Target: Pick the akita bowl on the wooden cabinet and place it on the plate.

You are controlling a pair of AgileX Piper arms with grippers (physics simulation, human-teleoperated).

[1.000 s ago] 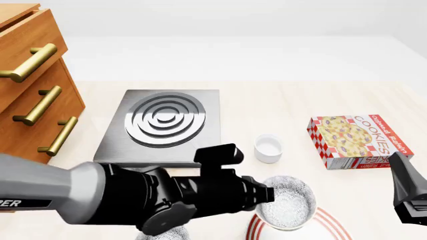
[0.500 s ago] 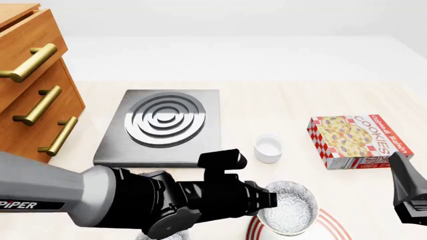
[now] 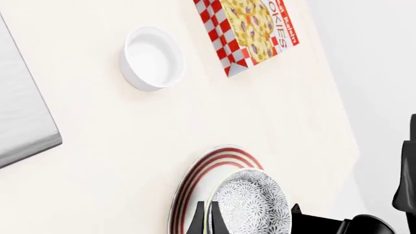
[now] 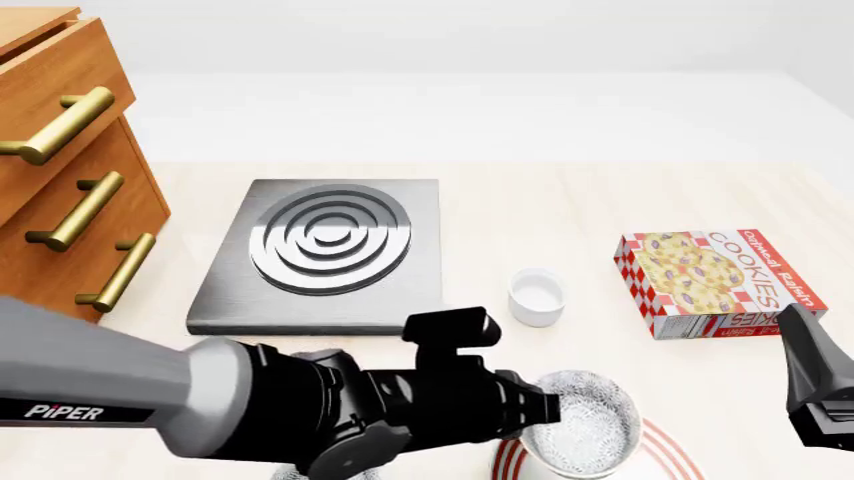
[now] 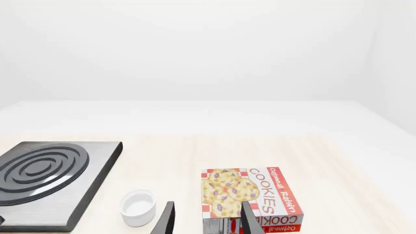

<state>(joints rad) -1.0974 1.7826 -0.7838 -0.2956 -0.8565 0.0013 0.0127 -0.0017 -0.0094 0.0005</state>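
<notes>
Lower than a second ago, the left gripper [image 4: 541,408] has carried the akita bowl [image 4: 582,424] down over the plate [image 4: 667,440]; the bowl now sits closer to the near edge of the front view, its base hidden by that edge, so contact with the plate cannot be told. Its fingers [image 3: 201,220] are clamped on the bowl's rim, one inside and one outside. The bowl [image 3: 252,204] looks empty, as does the small white cup [image 4: 537,296] standing just beyond. The right gripper [image 5: 206,218] hangs unmoved at the right, jaws apart, holding nothing, on the near side of the cookie box [image 4: 714,280]. The stove slab [image 4: 326,250] and wooden cabinet [image 4: 67,170] are unchanged
</notes>
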